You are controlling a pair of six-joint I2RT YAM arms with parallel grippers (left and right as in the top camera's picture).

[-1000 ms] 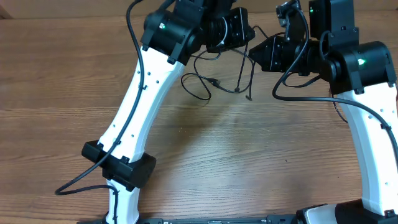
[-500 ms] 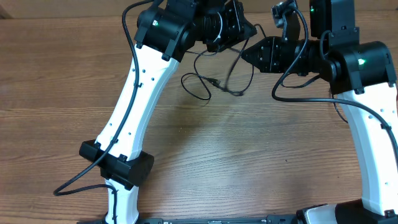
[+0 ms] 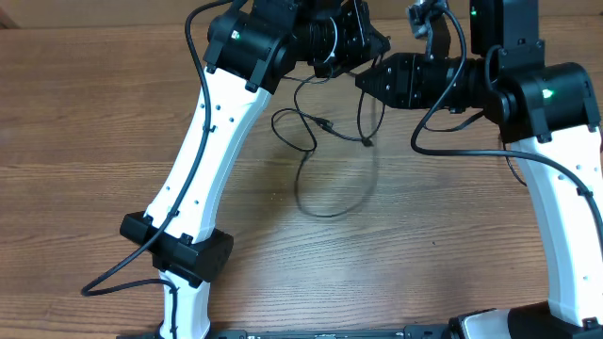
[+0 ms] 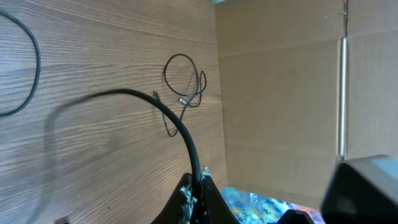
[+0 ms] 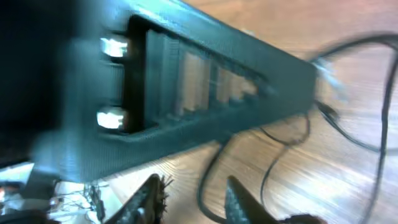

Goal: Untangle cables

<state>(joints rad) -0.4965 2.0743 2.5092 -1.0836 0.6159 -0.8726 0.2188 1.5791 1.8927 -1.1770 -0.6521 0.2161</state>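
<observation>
Thin black cables (image 3: 326, 124) lie tangled at the back of the wooden table (image 3: 443, 235). One strand falls in a long loop (image 3: 330, 216) toward the middle. My left gripper (image 3: 377, 43) is raised at the back and is shut on a cable (image 4: 180, 127), which arcs away from the gripper (image 4: 199, 186) toward the table. My right gripper (image 3: 359, 81) points left just under the left one. In the right wrist view it (image 5: 193, 182) is open, and a blurred strand (image 5: 208, 180) passes through the gap without being pinched. A small coiled cable with a plug (image 4: 183, 101) lies apart on the wood.
A cardboard wall (image 4: 280, 93) stands just past the table's far edge. The white left arm (image 3: 212, 141) slants across the left half of the table, and the right arm (image 3: 556, 207) stands along the right side. Thick robot cables (image 3: 122, 278) hang by both arms.
My right gripper has opened and slid left under the left one. The strand it held has dropped and now hangs as a long loop over the middle of the table.
</observation>
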